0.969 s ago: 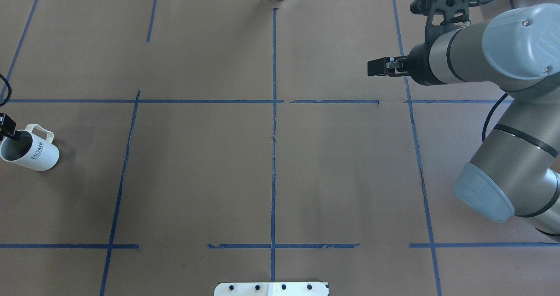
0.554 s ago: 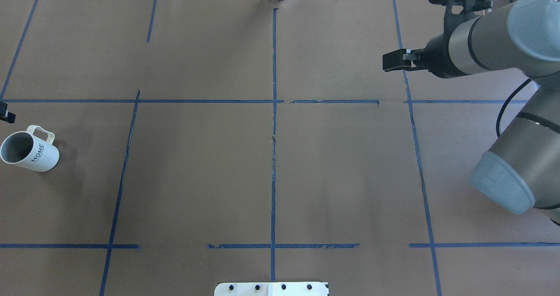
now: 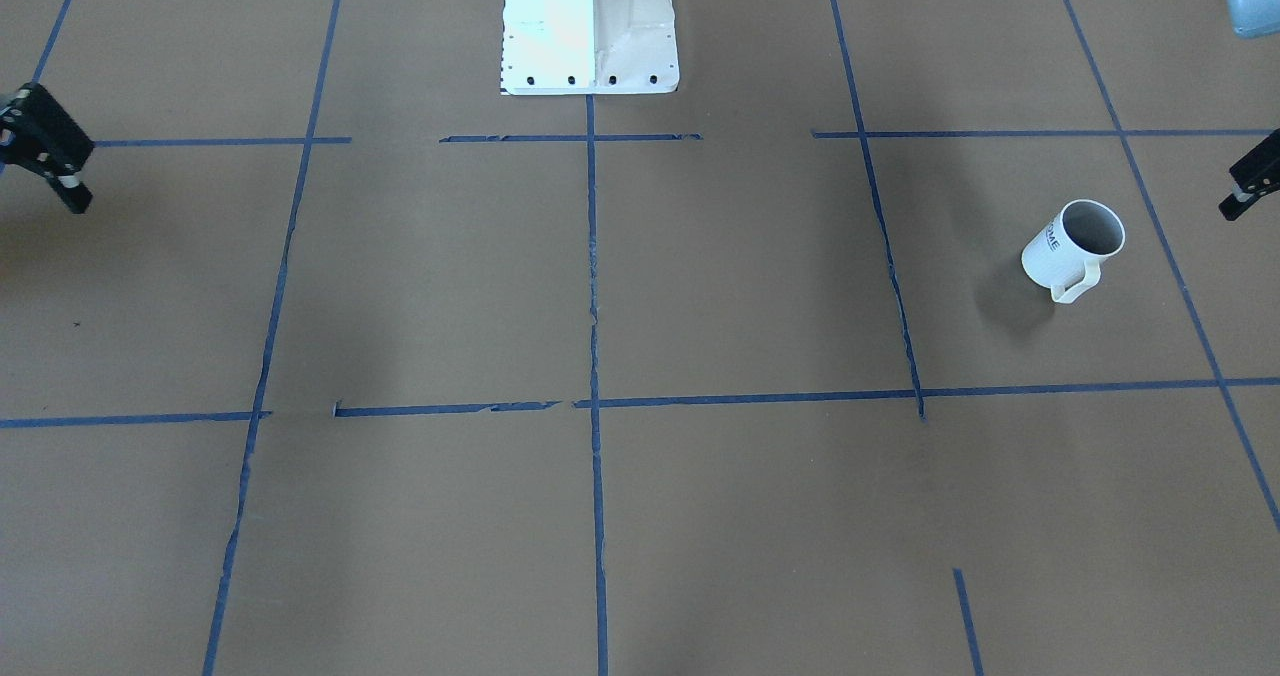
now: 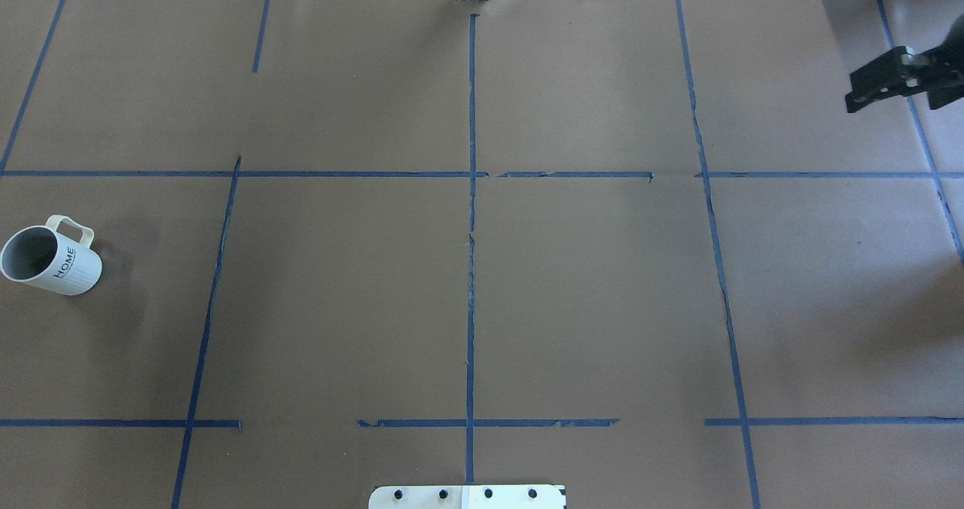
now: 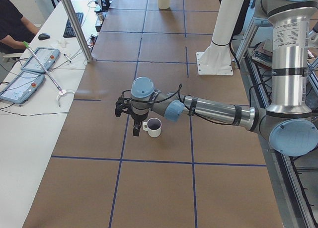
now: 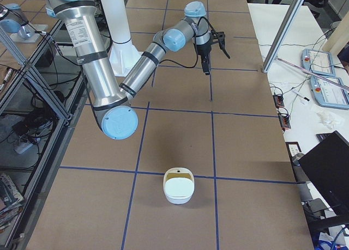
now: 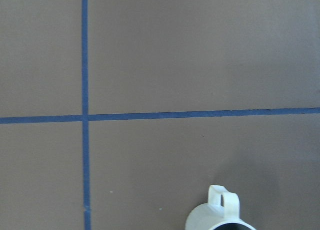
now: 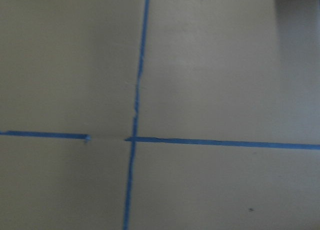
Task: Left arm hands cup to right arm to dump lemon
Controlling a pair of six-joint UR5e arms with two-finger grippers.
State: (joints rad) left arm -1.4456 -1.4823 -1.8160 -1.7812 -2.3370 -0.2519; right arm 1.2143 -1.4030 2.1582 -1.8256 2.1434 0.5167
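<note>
Firstly, cup [image 4: 51, 262] stood upright on table [image 4: 587, 283], ungripped. Left gripper [image 3: 1248, 188] hung near it, fingers spread wide. Right gripper [image 4: 874, 89] hung well apart, its finger gap unclear.

Silver-grey right arm with pale blue joint caps [image 6: 139, 65] reaches from upper left over brown paper-covered table with blue tape lines [image 6: 245, 152]. Its slim black gripper [image 6: 207, 69] points down at the far end; finger gap unclear. White rounded container with cream inside [image 6: 179, 186] sits near, against a tape line. White pedestal column [image 6: 117, 26] stands behind the arm.
</note>
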